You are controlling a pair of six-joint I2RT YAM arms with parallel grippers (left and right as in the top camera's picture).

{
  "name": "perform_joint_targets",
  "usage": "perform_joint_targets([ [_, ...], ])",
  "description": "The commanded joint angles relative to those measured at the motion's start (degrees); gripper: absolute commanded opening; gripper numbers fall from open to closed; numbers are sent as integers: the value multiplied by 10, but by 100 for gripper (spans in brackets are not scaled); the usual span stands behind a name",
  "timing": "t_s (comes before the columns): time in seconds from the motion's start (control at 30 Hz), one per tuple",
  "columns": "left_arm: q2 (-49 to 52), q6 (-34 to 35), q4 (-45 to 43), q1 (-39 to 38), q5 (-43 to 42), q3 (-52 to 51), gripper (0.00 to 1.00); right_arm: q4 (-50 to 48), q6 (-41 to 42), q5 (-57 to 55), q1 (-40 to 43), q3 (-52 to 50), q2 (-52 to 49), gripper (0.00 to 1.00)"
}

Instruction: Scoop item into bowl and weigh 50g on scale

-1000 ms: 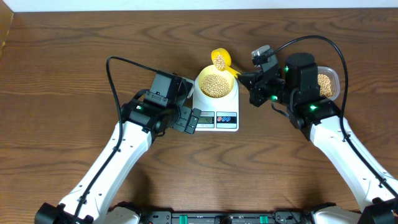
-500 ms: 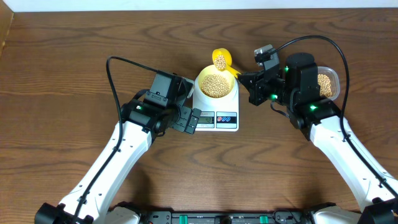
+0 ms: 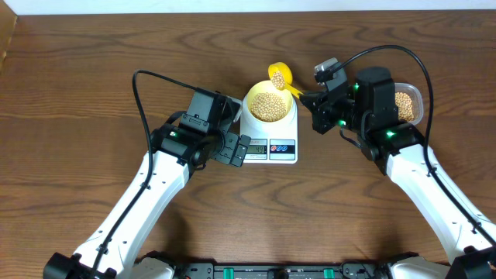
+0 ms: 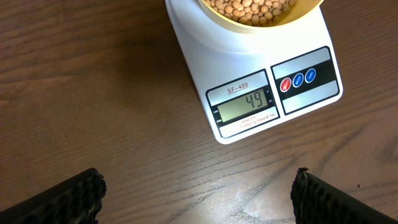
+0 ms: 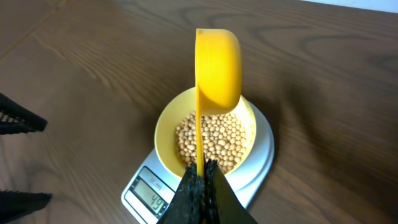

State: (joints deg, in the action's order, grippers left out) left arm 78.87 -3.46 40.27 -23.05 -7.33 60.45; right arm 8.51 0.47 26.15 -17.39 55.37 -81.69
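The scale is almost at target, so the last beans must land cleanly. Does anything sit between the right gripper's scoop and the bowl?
Nothing visible does. The scoop, pinched in the right gripper, hangs tipped above the far rim of the bowl; the open left gripper hovers beside the scale.

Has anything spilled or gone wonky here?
Nothing stands out. The beans sit inside the bowl on the scale, with no strays visible on the table. The right gripper holds the scoop tipped sideways at the bowl's rim, seemingly on purpose.
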Motion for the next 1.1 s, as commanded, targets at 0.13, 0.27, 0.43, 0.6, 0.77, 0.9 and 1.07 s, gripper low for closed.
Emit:
perform_joint_targets([
  [0.13, -2, -8, 1, -1, 3, 0, 98, -3, 15, 44, -10, 0, 9, 1],
  [0.27, -2, -8, 1, -1, 3, 0, 98, -10, 23, 42, -10, 0, 9, 1],
  [0.43, -2, -8, 1, -1, 3, 0, 98, -10, -6, 37, -11, 0, 9, 1],
  [0.6, -2, -8, 1, -1, 3, 0, 98, -15, -3, 33, -11, 0, 9, 1],
  [0.77, -2, -8, 1, -1, 3, 0, 98, -11, -3, 31, -11, 0, 8, 1],
  [0.9, -2, -8, 1, -1, 3, 0, 98, -28, 3, 53, -11, 0, 10, 1],
  [1.07, -2, -8, 1, -1, 3, 0, 98, -9, 3, 36, -10, 0, 9, 1],
])
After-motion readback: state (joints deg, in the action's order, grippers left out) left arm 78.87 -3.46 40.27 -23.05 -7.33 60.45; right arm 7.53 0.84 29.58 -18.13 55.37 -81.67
